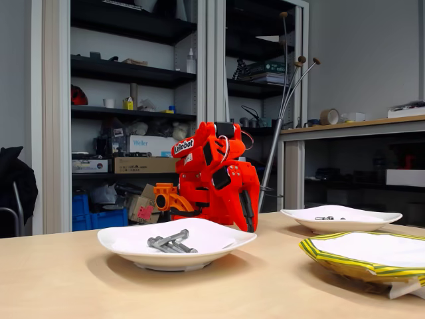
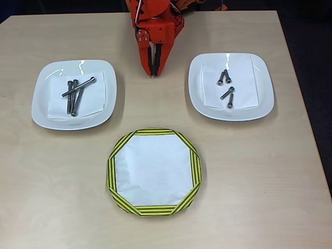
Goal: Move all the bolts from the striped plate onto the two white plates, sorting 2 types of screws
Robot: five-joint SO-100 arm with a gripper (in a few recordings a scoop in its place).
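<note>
Striped plate (image 2: 154, 210) at lower centre emptied; long bolts (image 2: 75, 94) sorted upper left, short bolts (image 2: 226, 87) upper right; gripper (image 2: 153, 71) closed, holding nothing; nothing apparently remaining.

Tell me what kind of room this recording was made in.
Probably a workshop or lab: open shelves crowded with boxes and equipment behind the table, blue storage crates on the floor, and a roll of tape on a side bench.

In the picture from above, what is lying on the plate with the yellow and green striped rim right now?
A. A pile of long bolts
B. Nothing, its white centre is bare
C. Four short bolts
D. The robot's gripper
B: in the overhead view the striped plate has a bare white centre, while the long bolts lie on the left white plate and the short bolts on the right white plate.
</note>
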